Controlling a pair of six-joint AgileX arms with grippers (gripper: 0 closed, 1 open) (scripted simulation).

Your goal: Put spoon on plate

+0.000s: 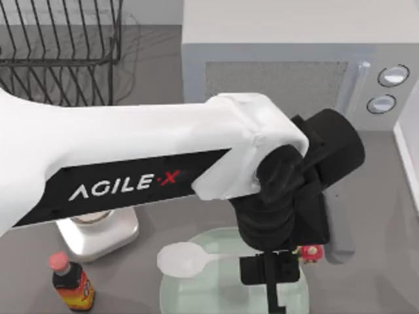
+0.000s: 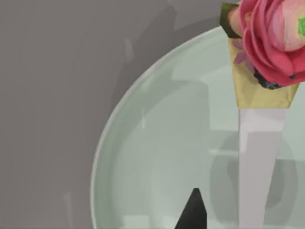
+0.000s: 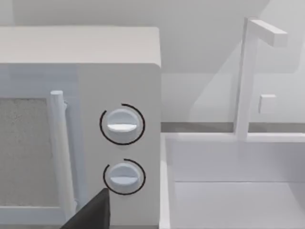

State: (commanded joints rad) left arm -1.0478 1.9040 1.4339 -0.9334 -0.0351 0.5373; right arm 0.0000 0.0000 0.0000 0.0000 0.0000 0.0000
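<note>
Your left hand hangs over the mint-green plate near the worktop's front edge, not holding the white spoon. The spoon lies level on the plate, its bowl toward the left rim.

My left arm hides part of the spoon handle; the plate runs off the top view's bottom edge.

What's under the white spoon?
The pale green plate lies under the spoon. The spoon's bowl reaches over the plate's rim. The left hand covers part of the handle, but its far end shows past the hand.
</note>
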